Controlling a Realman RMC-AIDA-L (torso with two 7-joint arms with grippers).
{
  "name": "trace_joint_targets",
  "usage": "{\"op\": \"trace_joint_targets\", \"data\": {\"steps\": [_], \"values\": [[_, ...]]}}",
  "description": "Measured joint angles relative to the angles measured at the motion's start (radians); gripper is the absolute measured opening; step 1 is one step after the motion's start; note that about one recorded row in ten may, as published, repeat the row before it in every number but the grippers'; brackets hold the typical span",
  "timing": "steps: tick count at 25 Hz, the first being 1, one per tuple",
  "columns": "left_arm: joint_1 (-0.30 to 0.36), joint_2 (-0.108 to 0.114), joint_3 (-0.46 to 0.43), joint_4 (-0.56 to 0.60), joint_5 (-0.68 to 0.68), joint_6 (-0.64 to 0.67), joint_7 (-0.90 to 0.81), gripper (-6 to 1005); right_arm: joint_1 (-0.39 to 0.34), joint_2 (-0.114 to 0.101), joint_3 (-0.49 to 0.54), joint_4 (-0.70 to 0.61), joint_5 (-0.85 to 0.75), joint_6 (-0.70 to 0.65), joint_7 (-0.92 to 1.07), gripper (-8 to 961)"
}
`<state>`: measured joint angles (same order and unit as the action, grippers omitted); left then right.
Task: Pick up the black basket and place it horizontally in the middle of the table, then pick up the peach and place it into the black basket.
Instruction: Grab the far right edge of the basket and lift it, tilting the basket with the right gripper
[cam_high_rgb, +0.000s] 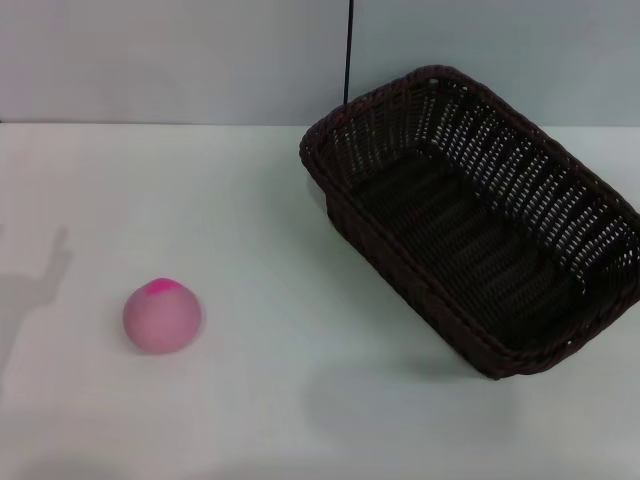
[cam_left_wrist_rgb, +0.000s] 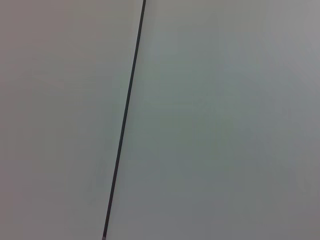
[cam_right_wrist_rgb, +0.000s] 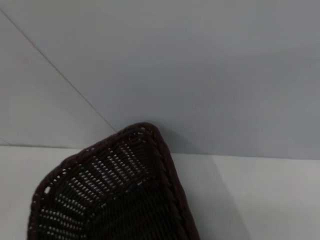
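Observation:
The black basket (cam_high_rgb: 480, 220) is a large dark woven basket standing on the right half of the white table (cam_high_rgb: 260, 400). It lies askew, its long side running from the back centre toward the front right. One of its corners fills the lower part of the right wrist view (cam_right_wrist_rgb: 115, 190). The peach (cam_high_rgb: 162, 316) is a small pale-pink ball with a magenta tip, resting on the table at the front left, well apart from the basket. Neither gripper shows in any view. The left wrist view holds only a blank wall.
A grey wall (cam_high_rgb: 180, 60) rises behind the table's far edge, with a thin dark vertical seam (cam_high_rgb: 348, 50) above the basket. An arm's shadow falls on the table at the far left (cam_high_rgb: 40, 290).

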<state>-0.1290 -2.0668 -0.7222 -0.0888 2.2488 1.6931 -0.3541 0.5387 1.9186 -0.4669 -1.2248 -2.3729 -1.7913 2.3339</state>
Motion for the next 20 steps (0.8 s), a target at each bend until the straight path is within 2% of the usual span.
{"op": "trace_joint_targets", "data": {"steps": [1,4,8,15,20], "values": [[0.004,-0.001,0.002,-0.001,0.0,0.001,0.0,791,0.0,0.0,0.0,0.0,0.0,0.0,0.0,666],[0.009,-0.002,0.013,-0.006,0.0,0.002,-0.001,791,0.025,0.002,-0.093,0.079,0.002,0.083,-0.008,666],[0.015,-0.003,0.027,-0.017,0.001,0.004,-0.001,791,0.062,0.023,-0.167,0.189,0.003,0.205,-0.051,667],[0.038,-0.002,0.037,-0.04,0.002,0.009,-0.002,790,0.124,0.036,-0.205,0.364,0.001,0.369,-0.121,667],[0.038,-0.003,0.039,-0.041,0.002,0.01,-0.002,790,0.147,0.043,-0.221,0.429,0.009,0.431,-0.146,667]]}}
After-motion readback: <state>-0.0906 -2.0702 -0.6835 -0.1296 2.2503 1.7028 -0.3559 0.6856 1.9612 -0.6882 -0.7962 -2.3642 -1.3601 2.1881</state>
